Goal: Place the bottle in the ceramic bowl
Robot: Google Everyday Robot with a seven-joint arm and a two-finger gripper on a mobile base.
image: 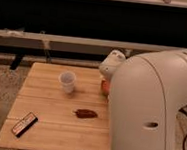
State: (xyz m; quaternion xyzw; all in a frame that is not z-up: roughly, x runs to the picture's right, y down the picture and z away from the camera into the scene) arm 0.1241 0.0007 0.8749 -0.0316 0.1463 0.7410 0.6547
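The big white robot arm (149, 105) fills the right side of the view and hides most of what matters. The jaws of the gripper (106, 86) sit somewhere behind the rounded white wrist housing at the right far edge of the light wooden slatted tabletop (52, 120); whether they are apart, together or clamped on something cannot be told, since the arm covers them.

Just below that housing a small patch of orange (105, 87) shows against the arm. It may be part of the bottle or of the ceramic bowl, but too little is visible to say which. Neither the bottle nor the bowl can be made out plainly anywhere on the open tabletop, so both probably lie in the hidden strip at the right edge, under or beside the gripper. The bottle's long axis cannot be read.

On the visible wood stand a white paper cup (66, 81), upright, at the far middle; a small dark reddish-brown lump (85, 113) near the centre; and a flat black rectangular device with a red stripe (24, 124) at the near left corner. All three lie well apart from the gripper and to its left.

The coming move likely turns on how the orange thing sits under the jaws, which stays hidden here.
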